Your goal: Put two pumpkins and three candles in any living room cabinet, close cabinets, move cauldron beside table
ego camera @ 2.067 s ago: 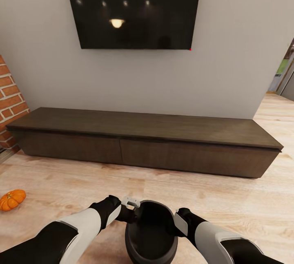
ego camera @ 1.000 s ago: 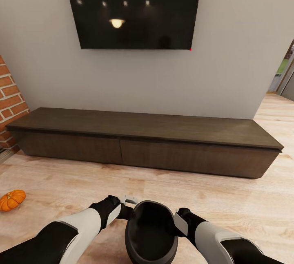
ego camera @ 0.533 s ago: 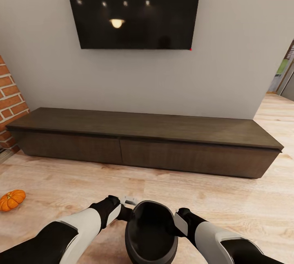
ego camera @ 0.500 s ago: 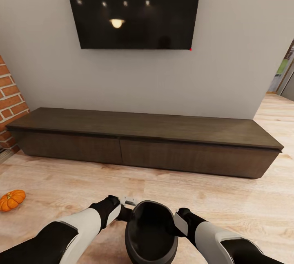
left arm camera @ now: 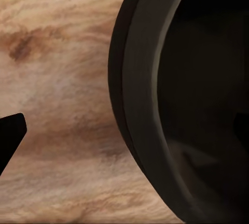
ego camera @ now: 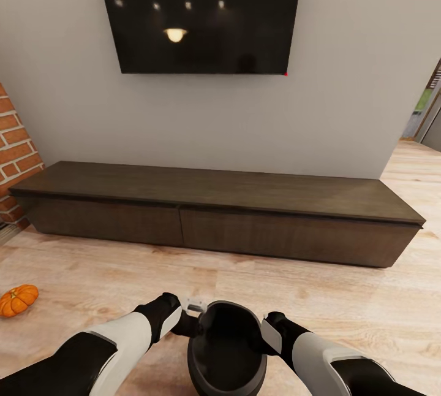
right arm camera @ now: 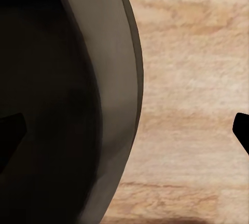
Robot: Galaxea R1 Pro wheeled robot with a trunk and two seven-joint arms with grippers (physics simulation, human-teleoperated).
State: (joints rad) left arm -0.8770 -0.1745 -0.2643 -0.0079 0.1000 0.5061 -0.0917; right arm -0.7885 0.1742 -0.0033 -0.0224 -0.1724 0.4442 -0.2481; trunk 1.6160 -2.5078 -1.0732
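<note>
Cauldron sits low centre of the head frame, on the wood floor, between both arms. Left gripper at its left rim, right gripper at its right rim; both look spread wide, one finger inside and one outside the wall, grip not confirmed. Judgement: close evenly on both sides before lifting, keep rim level. Forearms converge inward, wrists bent towards the pot. Cabinet is shut across mid frame; pumpkin at left edge.
</note>
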